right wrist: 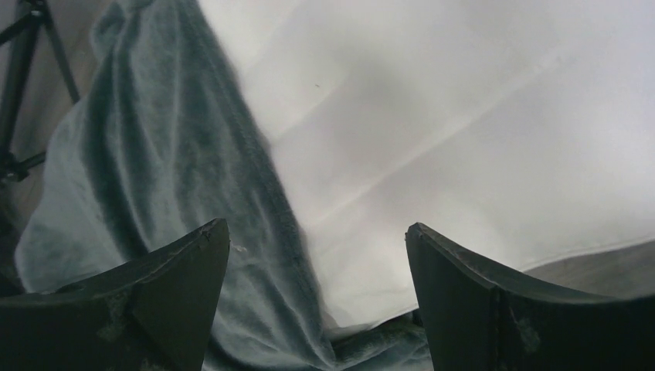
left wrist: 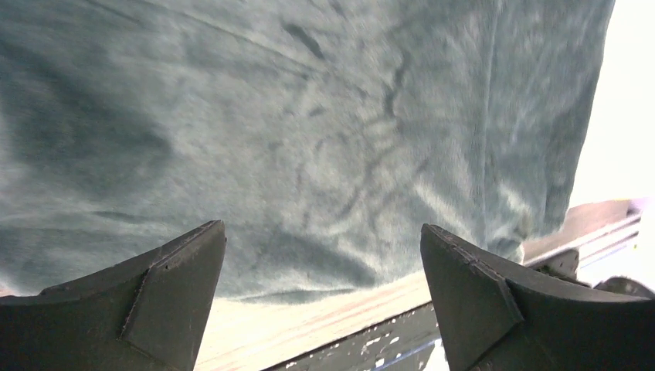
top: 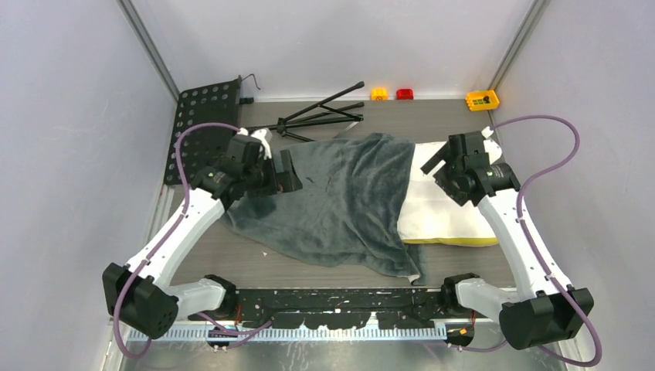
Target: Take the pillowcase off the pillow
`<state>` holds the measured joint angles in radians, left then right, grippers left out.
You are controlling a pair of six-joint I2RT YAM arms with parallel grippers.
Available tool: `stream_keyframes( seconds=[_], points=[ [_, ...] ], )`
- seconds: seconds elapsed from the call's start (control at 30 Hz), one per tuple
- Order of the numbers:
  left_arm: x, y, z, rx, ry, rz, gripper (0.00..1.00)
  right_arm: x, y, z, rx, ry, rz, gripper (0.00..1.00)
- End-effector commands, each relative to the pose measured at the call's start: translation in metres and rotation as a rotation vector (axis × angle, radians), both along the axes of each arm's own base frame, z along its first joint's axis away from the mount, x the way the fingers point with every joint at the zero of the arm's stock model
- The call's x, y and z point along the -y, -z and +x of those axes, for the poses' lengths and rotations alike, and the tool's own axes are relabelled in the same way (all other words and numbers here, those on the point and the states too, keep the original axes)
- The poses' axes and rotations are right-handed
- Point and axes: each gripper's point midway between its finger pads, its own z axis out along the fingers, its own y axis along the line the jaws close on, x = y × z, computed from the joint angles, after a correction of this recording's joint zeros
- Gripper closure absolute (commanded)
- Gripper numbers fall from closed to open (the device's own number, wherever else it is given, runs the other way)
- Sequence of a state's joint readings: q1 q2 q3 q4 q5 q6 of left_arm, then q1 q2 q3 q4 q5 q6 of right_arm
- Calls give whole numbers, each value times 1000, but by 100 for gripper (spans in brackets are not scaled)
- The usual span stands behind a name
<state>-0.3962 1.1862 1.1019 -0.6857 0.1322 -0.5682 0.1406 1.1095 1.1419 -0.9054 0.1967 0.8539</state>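
while both arms reach in over the bench (top: 232, 267), the pillowcase (top: 340, 205) lies spread and wrinkled across its middle, a dark grey-teal fleecy sheet. its right part is draped over the left end of the pillow (top: 444, 212). the pillow's right half lies bare and white, with a yellow band (top: 456, 241) showing along its near edge. one corner of the pillowcase trails toward the near edge of the bench, and its left side slumps flat on the wood.

the left tool (top: 287, 176) sits at the left edge of the pillowcase, pointing right across the fabric. in the left wrist view its two fingers (left wrist: 178, 294) are spread wide with nothing between them. the plush cloth fills the view beyond the tips, and they do not touch it.

the right tool (top: 432, 161) hangs over the far part of the pillow, near the line where the pillowcase ends. the right wrist view shows its fingers (right wrist: 463, 294) also spread apart and holding nothing, with the fabric edge and white pillow both beyond the gap.

at the far side of the bench lie a folded black tripod (top: 324, 114) and a black perforated plate (top: 202, 124). two yellow blocks (top: 379, 93) (top: 482, 100) and a red block (top: 405, 93) sit along the back.
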Motion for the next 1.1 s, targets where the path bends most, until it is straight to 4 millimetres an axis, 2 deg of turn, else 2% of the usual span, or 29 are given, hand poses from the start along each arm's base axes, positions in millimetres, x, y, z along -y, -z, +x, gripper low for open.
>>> stream_keyframes(
  seconds=[0.0,0.13,0.23,0.33,0.43,0.57,0.7,0.73,0.83,0.9,0.93,1.0,1.07],
  points=[
    [23,7,-18,12,109,20,0,27,22,-29,-104,152,-134,11],
    [33,19,-33,-38,218,93,0,30,48,-50,-230,168,-155,10],
    [35,23,-37,-40,245,109,0,23,63,-59,-263,183,-104,10],
    [40,30,-42,-50,264,83,0,7,82,-60,-270,173,-12,10],
    [51,39,-52,-101,305,19,0,2,100,-65,-302,192,24,10],
    [54,54,-61,-142,311,-10,0,3,119,-64,-314,203,23,10],
    [51,64,-66,-159,307,-9,0,8,125,-53,-280,188,-18,12],
    [51,66,-66,-163,305,-9,0,6,124,-49,-263,161,-20,18],
    [47,71,-67,-163,290,5,0,-10,116,-31,-177,31,16,45],
    [42,72,-65,-130,275,46,0,-19,104,-24,-106,-28,50,80],
    [38,72,-63,-110,263,70,0,-22,97,-21,-70,-43,61,88],
    [32,71,-59,-77,243,105,0,-22,82,-17,-5,-50,64,97],
    [29,70,-57,-54,233,126,0,-18,64,-13,53,-50,49,99]
  ],
)
